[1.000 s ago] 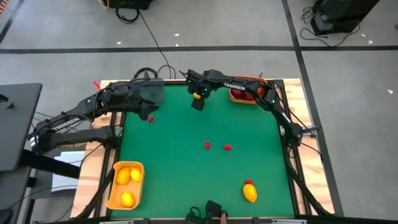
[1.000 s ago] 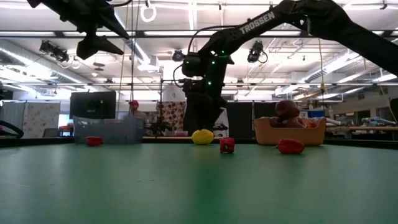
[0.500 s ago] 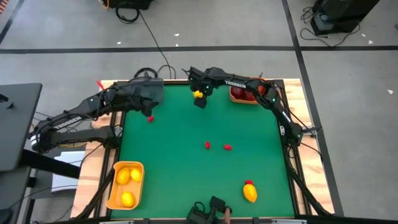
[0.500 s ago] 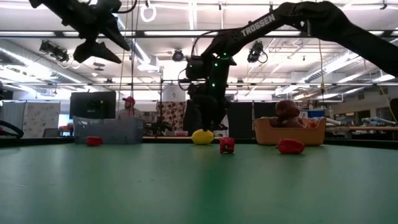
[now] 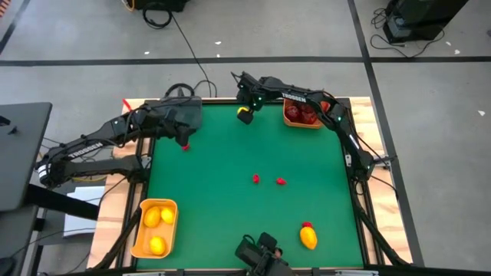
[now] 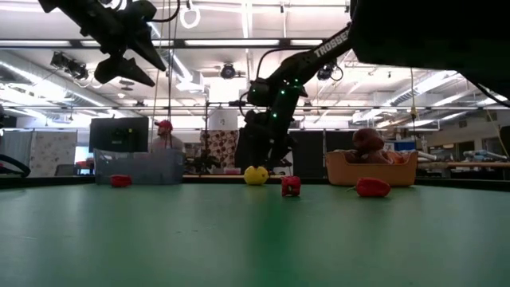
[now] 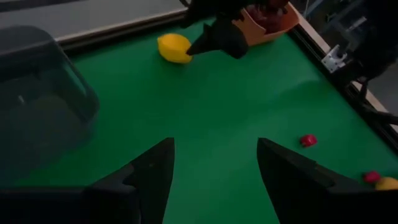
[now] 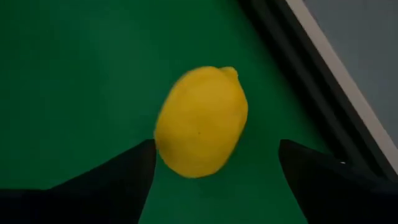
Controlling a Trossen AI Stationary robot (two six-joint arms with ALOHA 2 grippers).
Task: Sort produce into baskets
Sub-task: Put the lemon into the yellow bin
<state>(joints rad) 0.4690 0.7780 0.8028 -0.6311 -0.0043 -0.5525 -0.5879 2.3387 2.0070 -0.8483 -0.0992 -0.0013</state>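
Lemon (image 8: 200, 121) lay just ahead of the wide-open right gripper (image 8: 214, 165), long axis slanted between its fingers.

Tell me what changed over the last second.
The right tool moved toward the table's far edge, trailing the lemon, which shifted the same way; the lemon lies on the mat between its open fingers, not gripped. The left tool stayed open and empty near the grey tray. The black device at the table's near edge moved further in over the table.
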